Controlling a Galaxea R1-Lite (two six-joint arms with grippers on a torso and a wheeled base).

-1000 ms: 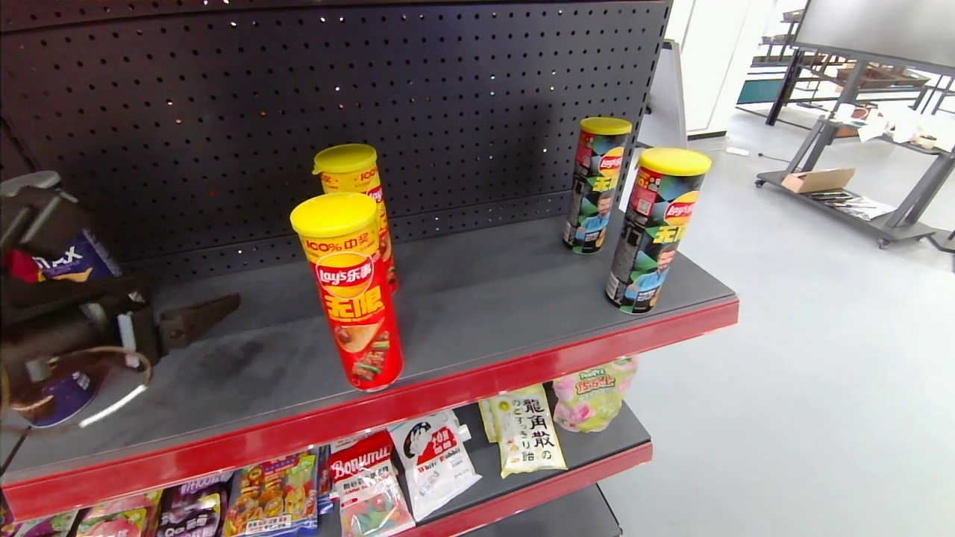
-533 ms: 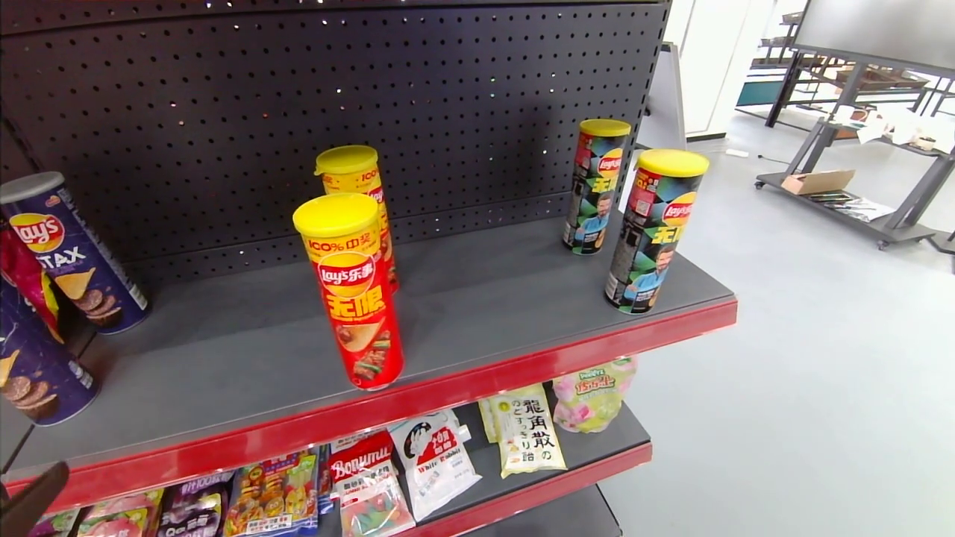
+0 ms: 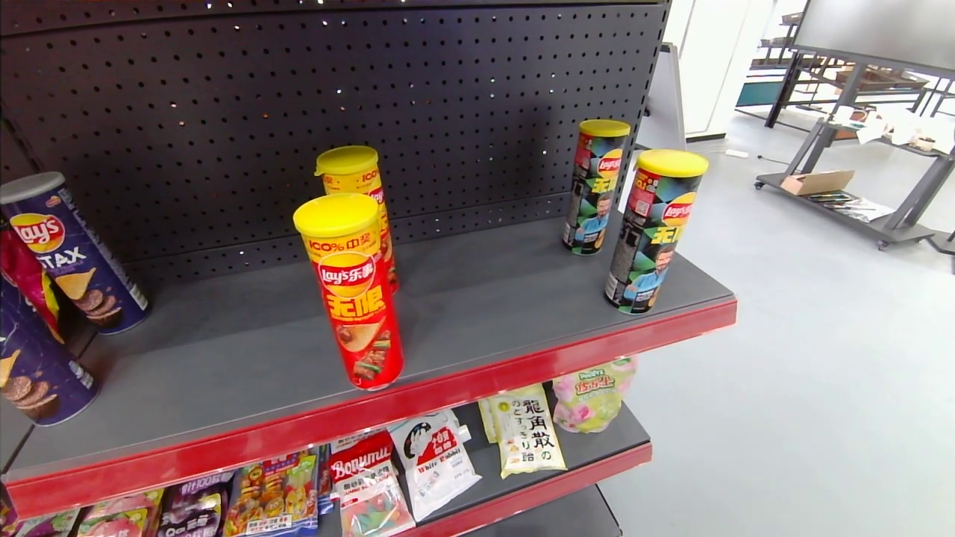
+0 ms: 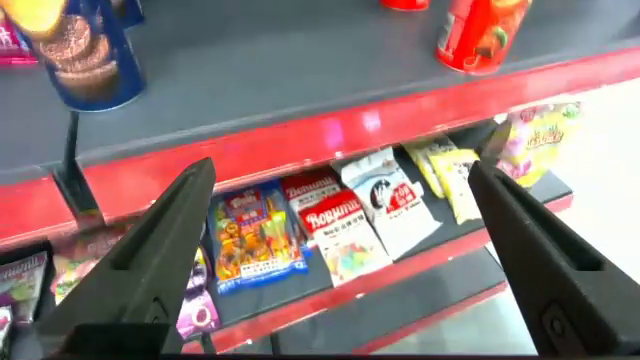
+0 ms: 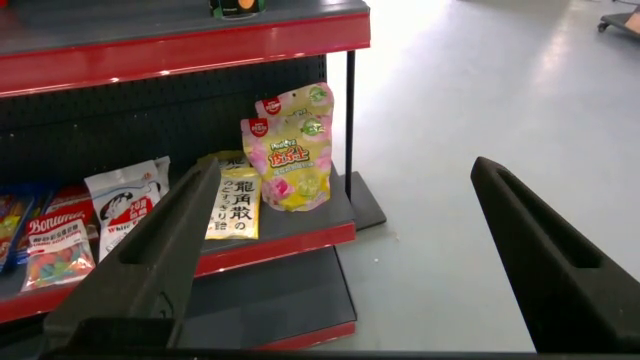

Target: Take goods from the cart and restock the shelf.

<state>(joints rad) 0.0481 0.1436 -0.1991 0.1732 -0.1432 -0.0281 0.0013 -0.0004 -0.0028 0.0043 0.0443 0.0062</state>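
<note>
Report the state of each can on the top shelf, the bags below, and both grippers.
front red can, upright, lidded, near the top shelf front edge.
rear red can, upright, lidded.
front dark can, upright, lidded.
rear dark can, upright, lidded.
purple can, upright, lidded, at the left end.
snack bags, in a row on the lower shelf.
left gripper, open, empty.
right gripper, open, empty.

Bright even room light, floor (image 3: 806, 358) at right washed pale, dark pegboard (image 3: 224, 112) speckled with light pinpoints, soft shadow across its right half, glare on red shelf edge (image 4: 350, 135), lines bowing at edges
</note>
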